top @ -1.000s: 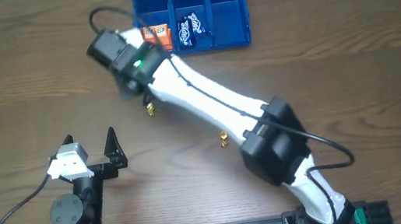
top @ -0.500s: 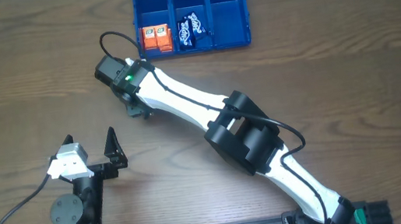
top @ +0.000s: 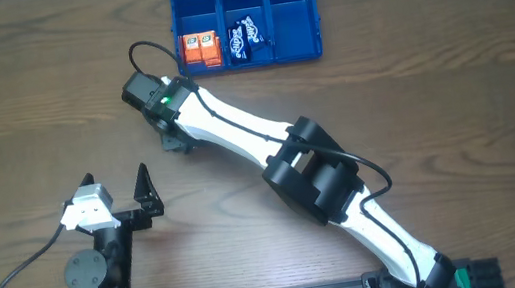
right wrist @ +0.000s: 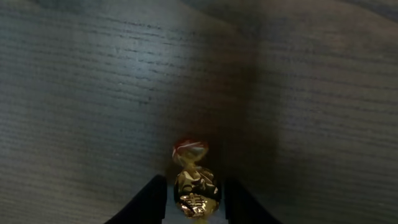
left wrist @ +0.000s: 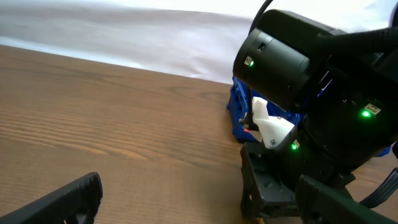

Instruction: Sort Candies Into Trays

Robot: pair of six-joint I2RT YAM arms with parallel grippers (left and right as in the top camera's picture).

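Risk, nearest first: the gold candy point(right wrist: 194, 185) is small, rounded and foil-wrapped. If the right gripper point(right wrist: 195, 190) closes off-centre, the candy is judged likely to squirt out or roll across the worktop point(top: 456, 116). A pinch on the twisted red end alone could be lost in transit. At the blue tray point(top: 296, 56), a release made too early could drop it among the orange candies point(top: 201, 49) or on the dark blue candy point(top: 247, 34), not in the third compartment point(top: 293, 18).

Fingers: the left gripper point(top: 116, 176) is held wide open, holding nothing, well apart from the tray on the arm-base side. The right fingers point(right wrist: 149, 202) are set low on the worktop, near the tray's orange-candy corner. They are parted barely wider than the gold candy, which is straddled and not yet seen to be clamped.
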